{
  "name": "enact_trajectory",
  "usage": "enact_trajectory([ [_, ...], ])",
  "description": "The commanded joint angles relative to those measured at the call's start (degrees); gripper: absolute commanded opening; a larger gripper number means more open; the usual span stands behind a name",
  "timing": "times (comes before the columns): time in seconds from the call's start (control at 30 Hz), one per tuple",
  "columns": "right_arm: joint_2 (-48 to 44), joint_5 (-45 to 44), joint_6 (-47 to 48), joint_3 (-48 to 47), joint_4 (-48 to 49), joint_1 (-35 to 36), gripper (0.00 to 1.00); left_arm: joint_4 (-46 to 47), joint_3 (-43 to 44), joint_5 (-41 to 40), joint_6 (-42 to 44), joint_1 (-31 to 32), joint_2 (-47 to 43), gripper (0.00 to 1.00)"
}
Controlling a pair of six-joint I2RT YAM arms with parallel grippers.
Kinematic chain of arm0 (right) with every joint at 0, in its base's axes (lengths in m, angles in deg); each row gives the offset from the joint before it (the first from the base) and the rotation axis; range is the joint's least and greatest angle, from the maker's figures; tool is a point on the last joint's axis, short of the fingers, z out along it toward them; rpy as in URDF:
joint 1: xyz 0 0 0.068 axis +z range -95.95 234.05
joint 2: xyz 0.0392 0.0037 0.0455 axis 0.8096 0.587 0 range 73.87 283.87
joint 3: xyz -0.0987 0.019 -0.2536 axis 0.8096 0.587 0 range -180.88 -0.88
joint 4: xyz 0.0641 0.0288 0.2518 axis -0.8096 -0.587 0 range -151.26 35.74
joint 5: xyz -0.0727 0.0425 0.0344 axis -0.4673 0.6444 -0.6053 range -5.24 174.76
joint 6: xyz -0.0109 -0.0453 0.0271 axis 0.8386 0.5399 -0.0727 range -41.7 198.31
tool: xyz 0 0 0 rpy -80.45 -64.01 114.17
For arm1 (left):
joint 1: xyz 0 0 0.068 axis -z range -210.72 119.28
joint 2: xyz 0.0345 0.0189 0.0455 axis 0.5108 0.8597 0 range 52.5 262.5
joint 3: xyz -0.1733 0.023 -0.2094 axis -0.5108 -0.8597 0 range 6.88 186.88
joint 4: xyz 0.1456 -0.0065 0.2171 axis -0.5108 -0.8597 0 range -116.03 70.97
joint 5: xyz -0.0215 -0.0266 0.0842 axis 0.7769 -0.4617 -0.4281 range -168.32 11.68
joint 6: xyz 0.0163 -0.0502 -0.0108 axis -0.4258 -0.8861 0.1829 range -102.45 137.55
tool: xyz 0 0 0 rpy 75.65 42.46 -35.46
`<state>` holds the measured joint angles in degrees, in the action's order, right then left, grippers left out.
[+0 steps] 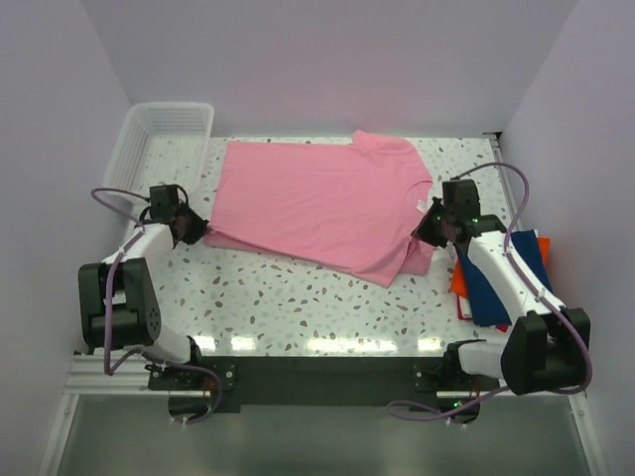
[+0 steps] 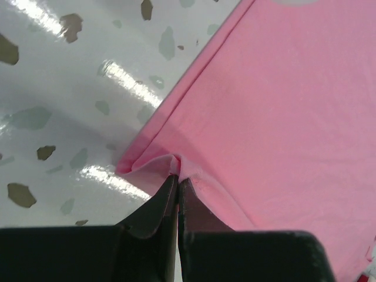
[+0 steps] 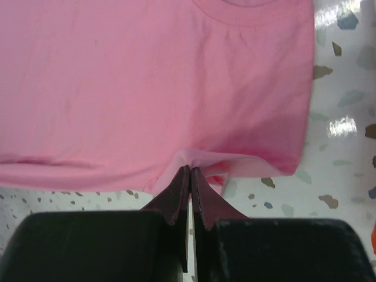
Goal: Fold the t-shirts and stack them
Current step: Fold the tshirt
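My left gripper (image 2: 177, 176) has its jaws pressed almost together on a small pucker of cloth at the near-left corner of the pink t-shirt (image 1: 317, 203). In the left wrist view the cloth rises into a little ridge right at my fingertips, and the shirt's edge runs away from there as a doubled fold. My right gripper (image 3: 191, 170) is likewise pinched closed, on a lip of the same shirt at its near-right end. There a paler under-layer peeks out from beneath the top layer just beside my fingers.

The pink t-shirt lies spread flat between my two grippers on the speckled table (image 1: 298, 297). Its neck opening is to the right and its hem to the left, and its far edge reaches close to the back wall.

Under and beside my right arm, near the right edge of the table, lies the navy blue t-shirt (image 1: 484, 297) as a folded rectangle. It rests on the orange and red t-shirts (image 1: 459, 280), whose edges show around it.

The white mesh basket (image 1: 149, 139) stands in the far-left corner, just beyond my left gripper and beside the pink shirt's hem end. All the shirts lie on the table, outside it.
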<state>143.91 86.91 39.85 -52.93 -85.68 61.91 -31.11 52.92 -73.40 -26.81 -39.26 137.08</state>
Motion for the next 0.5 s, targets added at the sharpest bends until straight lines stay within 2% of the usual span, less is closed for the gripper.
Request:
enact_trajectory([
  [0.0,5.43,-1.98,1.28,-6.12,4.96,0.05,0.0,2.23,5.63,1.31,0.33,0.45,4.96,0.05],
  [0.2,12.83,-2.06,1.63,-12.98,5.75,-0.12,0.0,2.58,10.03,1.75,-0.03,0.63,10.33,0.04],
  [0.47,19.25,-1.54,1.63,-18.61,6.46,-1.88,0.0,1.53,14.6,1.49,0.06,0.62,12.98,0.03],
])
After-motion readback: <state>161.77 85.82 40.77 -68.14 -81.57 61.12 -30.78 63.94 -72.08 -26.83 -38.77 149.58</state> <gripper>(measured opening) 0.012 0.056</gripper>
